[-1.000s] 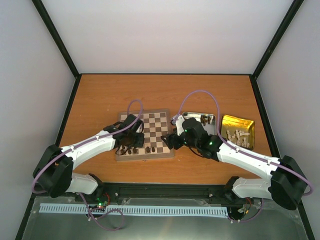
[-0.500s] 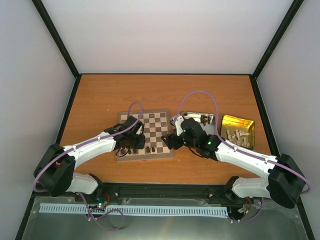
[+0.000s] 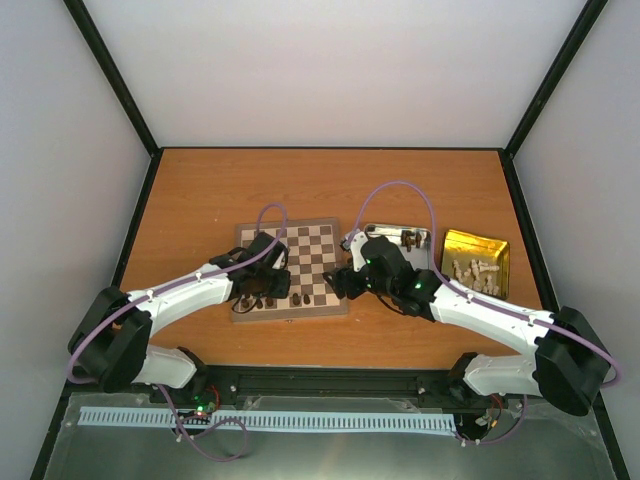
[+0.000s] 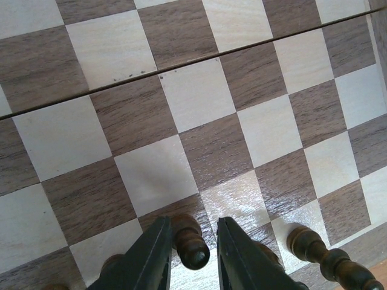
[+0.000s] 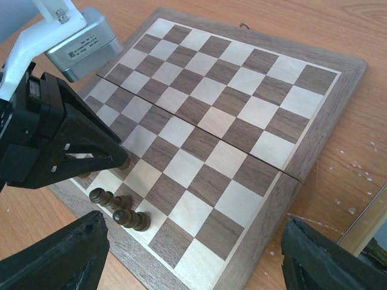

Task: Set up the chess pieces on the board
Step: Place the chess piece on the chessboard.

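The left gripper [image 4: 193,238] hangs low over the board [image 4: 199,96] at its near-left squares, jaws barely apart around an upright dark piece [image 4: 192,248], a sliver of gap showing on one side (hardly a firm hold). More dark chess pieces [image 5: 115,208] stand along the board's near edge. The right gripper [image 5: 193,248] hovers at the board's right edge, spread wide and empty. These chessmen look light, hard and smooth, likely tippy on small bases; best pinched at the narrow neck under the head and released gently.
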Controlling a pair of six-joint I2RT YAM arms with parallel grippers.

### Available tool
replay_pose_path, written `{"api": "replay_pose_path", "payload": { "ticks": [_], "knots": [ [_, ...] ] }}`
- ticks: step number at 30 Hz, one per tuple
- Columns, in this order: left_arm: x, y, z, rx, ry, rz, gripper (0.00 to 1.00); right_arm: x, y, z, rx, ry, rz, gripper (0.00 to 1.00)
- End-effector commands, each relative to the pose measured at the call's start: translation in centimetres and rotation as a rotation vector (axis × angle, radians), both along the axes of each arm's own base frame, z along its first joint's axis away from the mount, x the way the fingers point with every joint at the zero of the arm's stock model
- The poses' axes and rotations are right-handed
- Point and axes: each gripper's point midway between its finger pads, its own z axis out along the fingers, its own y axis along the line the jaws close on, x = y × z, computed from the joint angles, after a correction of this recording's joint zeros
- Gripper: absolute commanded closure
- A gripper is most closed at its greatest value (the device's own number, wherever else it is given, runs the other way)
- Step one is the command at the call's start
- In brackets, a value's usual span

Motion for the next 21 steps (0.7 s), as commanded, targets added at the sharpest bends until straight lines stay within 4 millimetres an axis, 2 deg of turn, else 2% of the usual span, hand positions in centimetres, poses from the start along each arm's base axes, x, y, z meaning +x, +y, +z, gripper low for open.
{"api": "replay_pose_path", "payload": {
  "ticks": [1,5,8,11,17,19,21],
  "knots": [
    [1.0,-0.9,1.8,-0.027,-0.047,-0.020,0.77,0.6,-0.2,0.3,0.006,-0.008,-0.035,0.22],
    [1.6,-0.9,3.4,-0.032,-0.085,-0.009,0.73,1.3,-0.8,0.8,0.006,-0.003,-0.099,0.22],
    [2.5,-1.0,6.0,-0.055,-0.157,0.007,0.69,2.9,-2.6,0.8,-0.010,0.042,-0.239,0.23],
    [3.6,-0.7,9.0,-0.082,-0.260,0.046,0.62,4.8,-5.9,0.2,-0.049,0.115,-0.428,0.27],
    [4.1,0.2,13.8,-0.163,-0.429,0.094,0.54,6.3,-13.1,-2.7,-0.123,0.258,-0.746,0.42],
    [4.0,0.5,14.7,-0.181,-0.462,0.101,0.52,6.8,-14.6,-4.0,-0.137,0.298,-0.785,0.45],
    [3.9,0.6,15.4,-0.199,-0.490,0.102,0.50,7.5,-14.8,-5.1,-0.144,0.310,-0.749,0.46]
  ]
}}
